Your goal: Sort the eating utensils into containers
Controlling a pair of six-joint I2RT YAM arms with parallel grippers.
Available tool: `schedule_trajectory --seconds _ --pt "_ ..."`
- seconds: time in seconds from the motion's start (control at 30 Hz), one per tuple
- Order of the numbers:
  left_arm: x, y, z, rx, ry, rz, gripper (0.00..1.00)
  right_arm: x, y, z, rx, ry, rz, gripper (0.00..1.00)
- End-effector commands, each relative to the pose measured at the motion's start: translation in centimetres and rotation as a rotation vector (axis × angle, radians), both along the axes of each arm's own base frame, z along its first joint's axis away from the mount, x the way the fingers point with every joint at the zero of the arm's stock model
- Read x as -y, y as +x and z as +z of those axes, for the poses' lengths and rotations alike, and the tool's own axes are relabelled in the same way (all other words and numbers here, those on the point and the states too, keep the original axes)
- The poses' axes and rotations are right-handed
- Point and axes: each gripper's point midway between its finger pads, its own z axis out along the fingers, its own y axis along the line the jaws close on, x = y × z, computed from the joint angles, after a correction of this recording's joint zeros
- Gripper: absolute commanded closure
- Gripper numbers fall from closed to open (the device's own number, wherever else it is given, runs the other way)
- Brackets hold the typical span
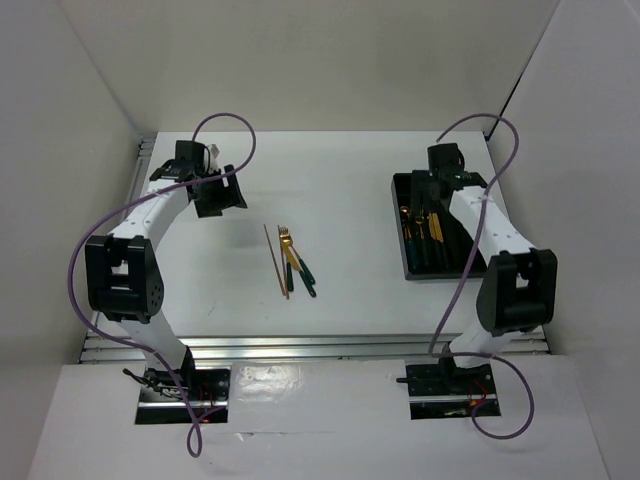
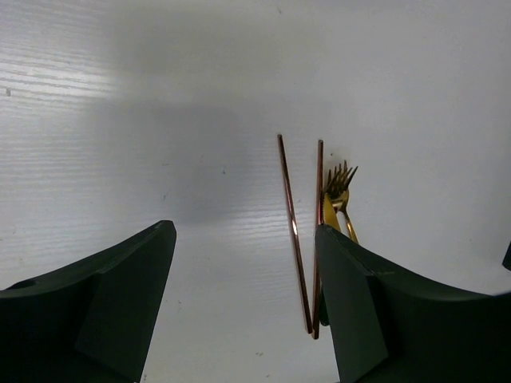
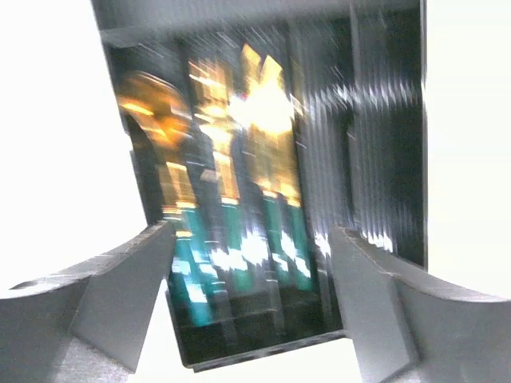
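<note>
Two brown chopsticks and gold cutlery with dark green handles lie together mid-table. In the left wrist view the chopsticks run close to my right finger, with a fork head just beyond. My left gripper is open and empty, left of and behind this pile. The black divided tray at the right holds several gold-and-teal utensils, blurred in the right wrist view. My right gripper hangs open and empty over the tray.
White walls enclose the table on the left, back and right. Purple cables loop above both arms. The arm bases stand at the near edge.
</note>
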Motion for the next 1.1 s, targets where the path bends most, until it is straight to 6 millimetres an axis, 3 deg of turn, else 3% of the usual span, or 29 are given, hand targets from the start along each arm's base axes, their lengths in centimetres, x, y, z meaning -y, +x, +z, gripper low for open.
schedule_trajectory --seconds 0.0,0.07,0.17,0.4,0.47,0.57,0.7,0.77,0.87,0.93,0.97,1.07 --pt "0.8 0.5 3.3 0.106 -0.049 -0.051 0.15 -5.1 2.0 7.1 0.26 0.184 0.118 0.06" --pt "1.3 0.3 3.5 0.116 -0.068 -0.077 0.15 -7.2 1.7 8.4 0.312 0.243 0.154 0.0" --pt "1.7 -0.1 4.5 0.152 -0.087 -0.095 0.15 -10.5 1.2 8.5 0.327 0.334 0.23 0.0" --pt "2.7 -1.2 5.6 0.188 -0.082 -0.097 0.15 -15.9 0.5 5.5 0.245 0.468 0.349 0.0" --pt "3.8 -2.0 6.4 0.196 -0.056 -0.09 0.15 -18.0 0.2 5.0 0.219 0.496 0.404 0.0" --pt "5.7 -3.3 6.1 0.19 -0.031 -0.099 0.15 -21.2 -0.7 5.0 0.213 0.519 0.498 0.07" --pt "7.0 -5.6 5.0 0.156 -0.029 -0.057 0.15 -24.4 -2.5 3.3 0.154 0.5 0.561 0.2" --pt "7.0 -6.1 4.3 0.143 -0.014 -0.046 0.15 -26.0 -3.9 2.2 0.128 0.475 0.583 0.26" --pt "5.7 -6.8 5.1 0.135 0.032 -0.007 0.15 -27.2 -6.2 0.5 0.081 0.47 0.582 0.31" --pt "4.5 -6.4 6.1 0.163 0.089 0.032 0.15 -29.1 -8.1 0.2 0.069 0.497 0.615 0.35" --pt "4.3 -6.0 7.5 0.204 0.096 0.036 0.13 -29.3 -8.9 -0.7 0.046 0.49 0.61 0.38" --pt "2.5 -5.4 8.6 0.221 0.104 0.101 0.12 -31.4 -11.2 -1.2 0.031 0.504 0.655 0.41"
